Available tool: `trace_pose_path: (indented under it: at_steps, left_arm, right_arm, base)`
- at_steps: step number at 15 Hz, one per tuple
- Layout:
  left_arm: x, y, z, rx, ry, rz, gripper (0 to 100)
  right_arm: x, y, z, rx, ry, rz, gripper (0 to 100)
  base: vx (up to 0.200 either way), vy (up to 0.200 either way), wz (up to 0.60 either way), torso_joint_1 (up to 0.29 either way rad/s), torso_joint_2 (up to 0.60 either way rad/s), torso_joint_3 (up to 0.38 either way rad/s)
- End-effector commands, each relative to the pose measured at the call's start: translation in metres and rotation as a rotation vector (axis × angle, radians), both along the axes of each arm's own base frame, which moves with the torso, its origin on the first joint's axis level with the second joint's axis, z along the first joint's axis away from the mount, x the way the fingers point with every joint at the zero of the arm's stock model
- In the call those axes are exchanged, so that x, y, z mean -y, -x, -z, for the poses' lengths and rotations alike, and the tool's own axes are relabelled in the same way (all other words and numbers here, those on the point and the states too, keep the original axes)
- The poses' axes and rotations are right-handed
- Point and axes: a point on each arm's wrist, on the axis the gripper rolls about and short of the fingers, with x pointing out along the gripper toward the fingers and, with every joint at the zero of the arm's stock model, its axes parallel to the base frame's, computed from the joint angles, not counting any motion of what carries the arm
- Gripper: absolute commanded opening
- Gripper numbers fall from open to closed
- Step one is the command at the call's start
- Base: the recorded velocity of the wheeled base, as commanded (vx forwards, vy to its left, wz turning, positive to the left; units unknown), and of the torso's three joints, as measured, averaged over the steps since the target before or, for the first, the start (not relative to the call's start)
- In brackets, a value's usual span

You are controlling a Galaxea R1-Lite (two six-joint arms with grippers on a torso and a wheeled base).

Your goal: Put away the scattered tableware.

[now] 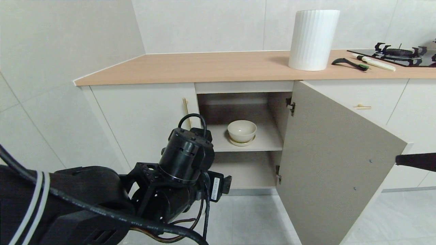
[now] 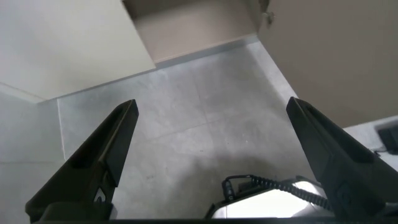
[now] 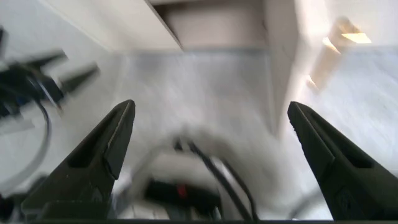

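A cream bowl (image 1: pixel 242 130) rests on a small plate (image 1: pixel 242 142) on the middle shelf of the open cabinet (image 1: pixel 269 139). My left arm's wrist (image 1: pixel 186 153) hangs low in front of the cabinet, left of the opening. The left gripper (image 2: pixel 211 106) is open, fingers wide apart over the floor with nothing between them. The right gripper (image 3: pixel 210 107) is also open and empty above the floor, near the cabinet's base. A dark part of my right arm (image 1: pixel 415 161) pokes in beyond the open door's edge.
The cabinet door (image 1: pixel 333 163) stands swung out to the right. On the wooden counter (image 1: pixel 204 66) are a tall white ribbed container (image 1: pixel 313 39), a black utensil (image 1: pixel 349 63), a cream-handled knife (image 1: pixel 374 62) and a stove (image 1: pixel 398 52). Grey floor tiles (image 1: pixel 245 217) lie open below.
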Motion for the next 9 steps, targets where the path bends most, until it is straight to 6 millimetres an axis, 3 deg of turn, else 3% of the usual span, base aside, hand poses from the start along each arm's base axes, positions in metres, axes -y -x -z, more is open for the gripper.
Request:
trace_pose_path:
  at_steps: [1,5,9]
  left_arm:
    - [0.0,0.0,0.0,0.0,0.0,-0.001,100]
    - [0.0,0.0,0.0,0.001,0.001,-0.001,100]
    - [0.0,0.0,0.0,0.001,0.001,-0.001,100]
  right_arm:
    - [0.009,0.013,-0.019,0.037,-0.008,0.03,100]
    - [0.019,-0.02,-0.013,0.039,0.08,0.341,100]
    - [0.039,-0.075,0.006,-0.023,0.133,0.527,100]
  base:
    - [0.0,0.0,0.0,0.0,0.0,0.0]
    - [0.0,0.0,0.0,0.0,0.0,0.0]
    - [0.0,0.0,0.0,0.0,0.0,0.0]
